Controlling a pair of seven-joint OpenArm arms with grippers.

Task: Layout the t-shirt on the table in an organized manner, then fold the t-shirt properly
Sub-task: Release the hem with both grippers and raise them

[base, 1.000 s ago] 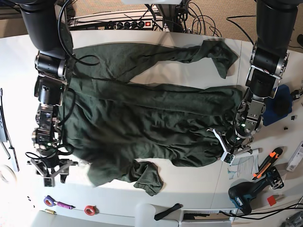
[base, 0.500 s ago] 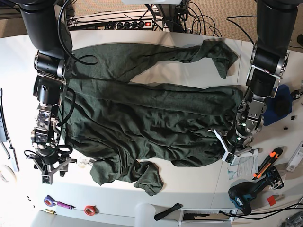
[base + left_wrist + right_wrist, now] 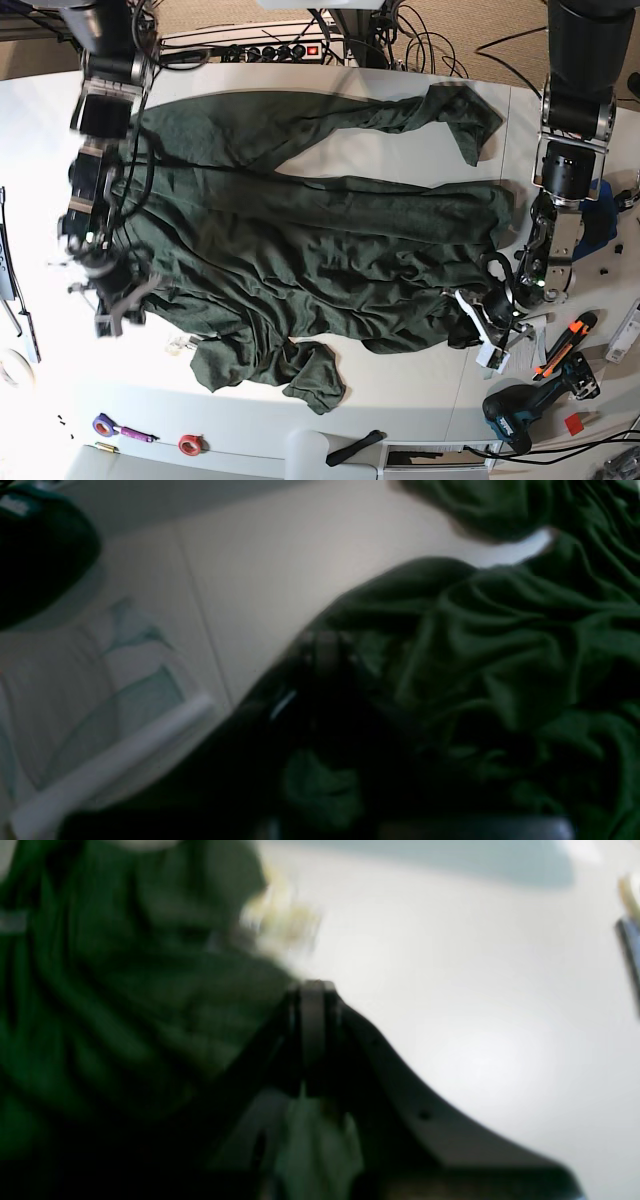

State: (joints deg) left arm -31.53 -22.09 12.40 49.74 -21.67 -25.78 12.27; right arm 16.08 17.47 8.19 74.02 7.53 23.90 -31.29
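right pincer is shut and empty above the shirt, which sprawls rumpled across the table. thin and limp, it'll likely drag and bunch; hem corners look best. left pincer is clenched on its edge.

The dark green t-shirt lies spread and wrinkled across the white table, one sleeve reaching to the far right and a bunched corner hanging near. Above its left edge the right gripper is shut and empty. At its right edge the left gripper is clamped on the hem. A black drill and an orange cutter lie near right.
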